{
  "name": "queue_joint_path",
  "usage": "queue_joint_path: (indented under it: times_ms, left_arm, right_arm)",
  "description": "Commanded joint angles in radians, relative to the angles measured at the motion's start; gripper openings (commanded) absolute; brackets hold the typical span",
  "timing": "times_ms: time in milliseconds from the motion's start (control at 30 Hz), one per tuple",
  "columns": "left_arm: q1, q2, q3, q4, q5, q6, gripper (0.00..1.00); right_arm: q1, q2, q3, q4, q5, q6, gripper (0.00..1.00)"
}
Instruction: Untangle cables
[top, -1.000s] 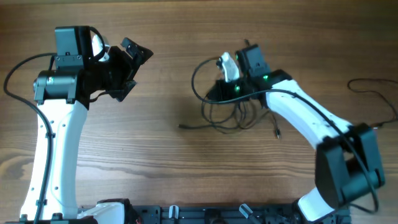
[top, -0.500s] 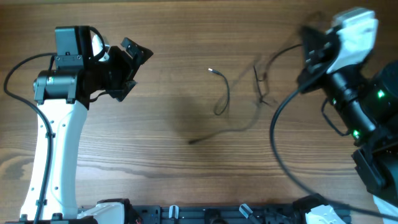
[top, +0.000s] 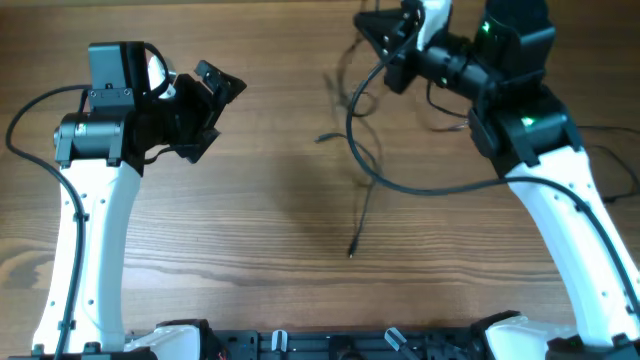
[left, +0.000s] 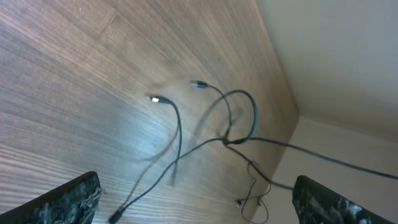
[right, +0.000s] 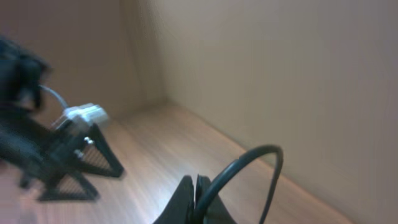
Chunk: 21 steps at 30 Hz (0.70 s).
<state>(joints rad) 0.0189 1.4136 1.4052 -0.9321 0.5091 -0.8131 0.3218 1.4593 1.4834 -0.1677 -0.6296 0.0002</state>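
The cables (top: 360, 220) are thin black cords, pulled into a tangle that trails down the table from the top middle. One plug end lies at the lower middle (top: 352, 250). My right gripper (top: 380, 32) is raised at the top and is shut on a cable, which arcs out of the closed jaws in the right wrist view (right: 249, 163). My left gripper (top: 207, 103) is open and empty at the left, well away from the cords. In the left wrist view the cables (left: 227, 140) knot together below two silvery plug ends.
Another thin black cord (top: 600, 150) lies by the table's right edge and shows in the left wrist view (left: 249, 199). A thick black camera cable (top: 430, 187) loops under the right arm. A wall stands behind the table.
My right arm has risen from the middle of the table to the top middle, dragging the cords up and stretching them out. The left arm has not moved.
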Motion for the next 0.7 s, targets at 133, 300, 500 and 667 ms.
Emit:
queue_joint_path:
  times_ms: [133, 300, 500, 667]
  left_arm:
    - [0.003, -0.003, 0.002, 0.053, -0.028, 0.009, 1.0]
    - [-0.013, -0.003, 0.001, 0.088, 0.103, 0.227, 1.0]
    - [-0.143, 0.045, 0.001, 0.087, 0.11, 0.278, 1.0]
    - [-0.238, 0.233, 0.001, 0.16, 0.11, -0.07, 1.0]
  right_arm:
    - [0.006, -0.028, 0.011, -0.037, -0.27, 0.084, 0.04]
    - [0.005, -0.057, 0.011, -0.125, -0.27, -0.033, 0.04]
    - [0.005, -0.06, 0.011, -0.13, -0.27, -0.053, 0.04]
    - [0.005, -0.061, 0.011, -0.142, -0.27, -0.049, 0.04]
